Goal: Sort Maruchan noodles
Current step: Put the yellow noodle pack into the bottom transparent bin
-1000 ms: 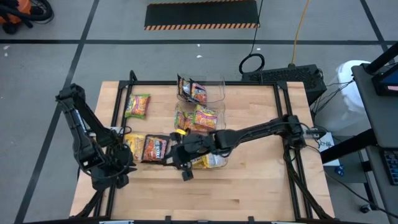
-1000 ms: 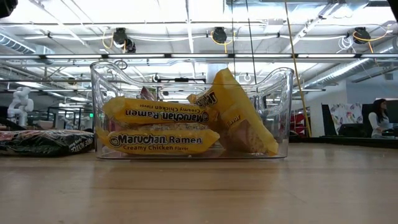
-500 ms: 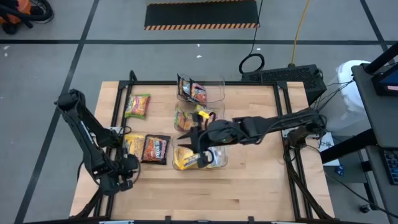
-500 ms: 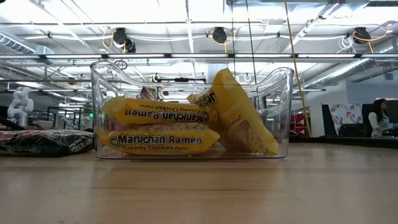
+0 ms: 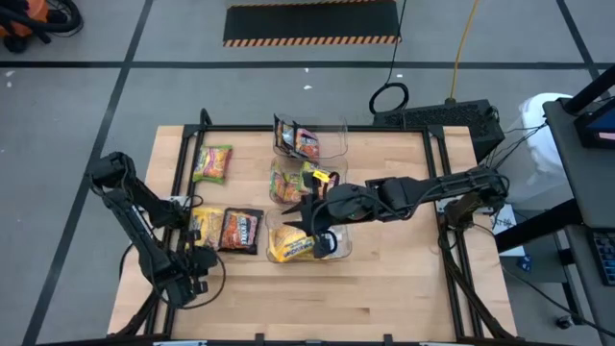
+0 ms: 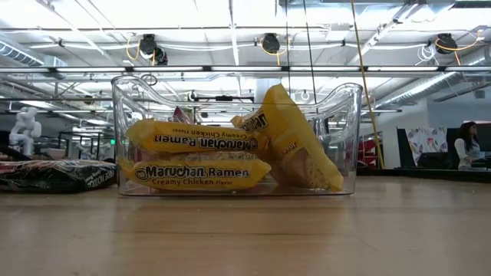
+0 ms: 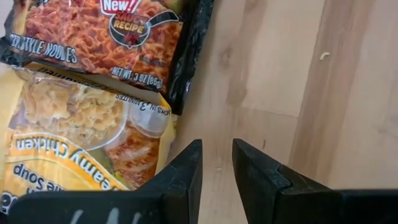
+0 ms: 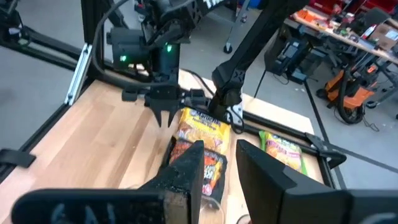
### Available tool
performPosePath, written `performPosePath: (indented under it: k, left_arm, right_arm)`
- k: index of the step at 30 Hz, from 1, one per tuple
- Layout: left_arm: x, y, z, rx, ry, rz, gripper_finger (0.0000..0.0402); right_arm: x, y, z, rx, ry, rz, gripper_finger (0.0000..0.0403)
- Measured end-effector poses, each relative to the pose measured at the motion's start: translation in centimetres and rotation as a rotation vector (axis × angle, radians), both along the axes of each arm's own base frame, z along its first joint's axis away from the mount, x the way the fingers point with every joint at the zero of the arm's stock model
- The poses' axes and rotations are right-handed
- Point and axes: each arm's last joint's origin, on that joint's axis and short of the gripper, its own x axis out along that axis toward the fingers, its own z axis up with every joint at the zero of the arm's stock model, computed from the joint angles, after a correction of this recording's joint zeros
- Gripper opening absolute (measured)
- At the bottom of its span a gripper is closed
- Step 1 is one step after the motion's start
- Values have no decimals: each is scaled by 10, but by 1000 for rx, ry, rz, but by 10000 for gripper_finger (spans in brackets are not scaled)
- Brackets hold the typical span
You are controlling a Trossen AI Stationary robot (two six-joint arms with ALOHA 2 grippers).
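Note:
Three loose Maruchan noodles packets lie flat on the table's left half: a green-yellow one [image 5: 212,163], a yellow one [image 5: 205,224] and a dark one [image 5: 240,231]. Three clear bins hold more: dark-red packets [image 5: 306,142] in the far bin, green-yellow ones [image 5: 300,183] in the middle bin, yellow ones [image 6: 192,172] in the near bin. My left gripper [image 7: 216,149] points down, open, over bare wood just beside the yellow packet [image 7: 81,143] and the dark packet [image 7: 106,37]. My right gripper [image 5: 303,219] hangs open and empty above the bins.
The three bins stand in a row down the table's middle, the near one [image 5: 309,245] under my right arm. Bare wood stretches along the near edge [image 5: 317,308] and the right half. A black frame rims the table. A person [image 6: 466,149] sits far off in the room.
My left gripper has sunk toward the table beside the loose yellow packet and turned a little. My right gripper has risen and drawn back from near the dark packet toward the table's right and far side, ending above the bins. The packets have stayed put.

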Motion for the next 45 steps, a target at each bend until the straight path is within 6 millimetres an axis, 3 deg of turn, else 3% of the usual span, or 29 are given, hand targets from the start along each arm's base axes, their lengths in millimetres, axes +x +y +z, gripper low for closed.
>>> performPosePath:
  k: [20,45]
  left_arm:
    - [-3,8,1,101,42,-62,94]
    - [-10,20,-33,12,-7,25,94]
  right_arm:
    - [-2,0,-4,-8,49,-1,91]
    - [-2,0,-4,-7,49,-1,91]
